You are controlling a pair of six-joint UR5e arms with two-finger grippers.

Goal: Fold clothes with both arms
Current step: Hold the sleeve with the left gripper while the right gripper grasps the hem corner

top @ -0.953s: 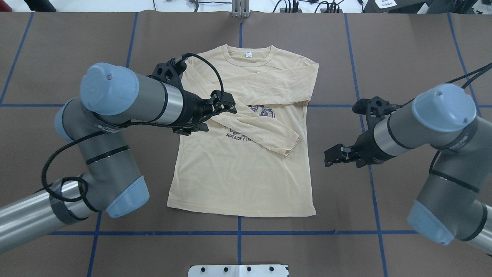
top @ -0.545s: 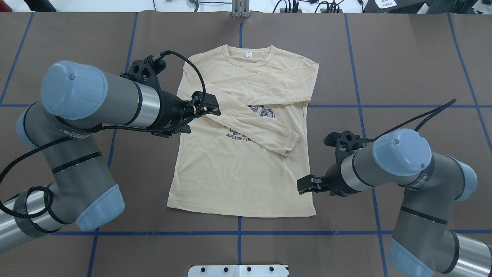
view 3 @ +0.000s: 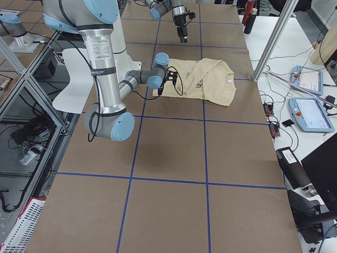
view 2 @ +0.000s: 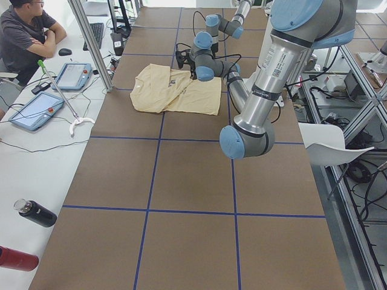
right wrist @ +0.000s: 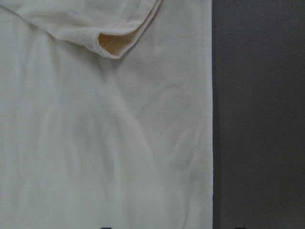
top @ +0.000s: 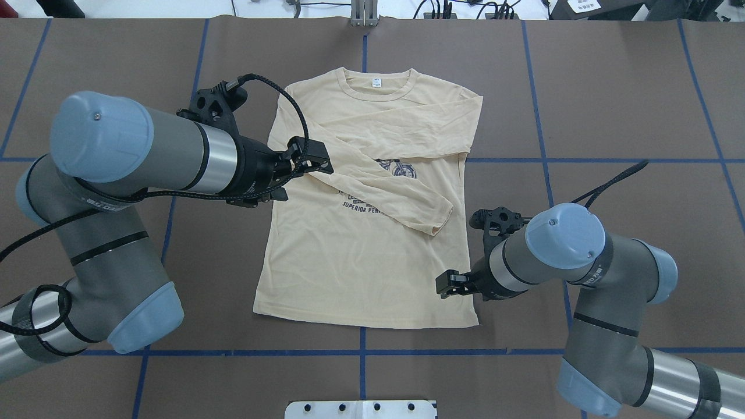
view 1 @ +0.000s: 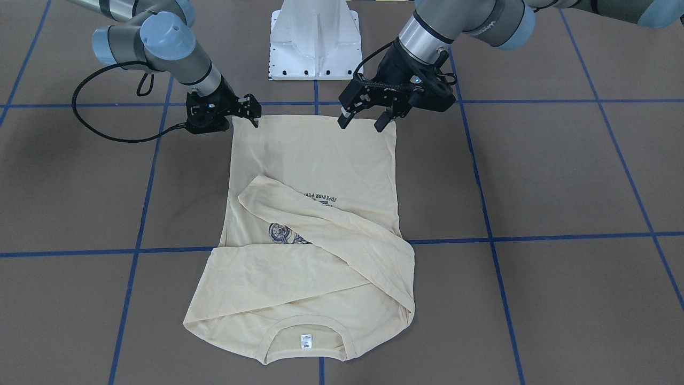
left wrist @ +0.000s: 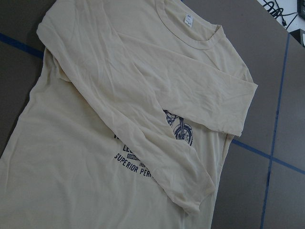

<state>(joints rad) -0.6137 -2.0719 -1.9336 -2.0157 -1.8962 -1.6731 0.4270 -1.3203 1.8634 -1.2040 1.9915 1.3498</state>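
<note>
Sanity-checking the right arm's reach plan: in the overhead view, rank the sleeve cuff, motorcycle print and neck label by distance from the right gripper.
From the right gripper:
1. Sleeve cuff, just beyond it, lying on the shirt's body.
2. Motorcycle print, mid-chest.
3. Neck label, at the collar, far end.

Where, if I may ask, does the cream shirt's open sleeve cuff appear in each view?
Front-facing: cream sleeve's open cuff left of centre, upper left of the navy motorcycle print.
Overhead: right of centre, lower right of print.
Left wrist: bottom centre, below print.
Right wrist: top left.
Side views: too small to tell.
Landmark: that print.
</note>
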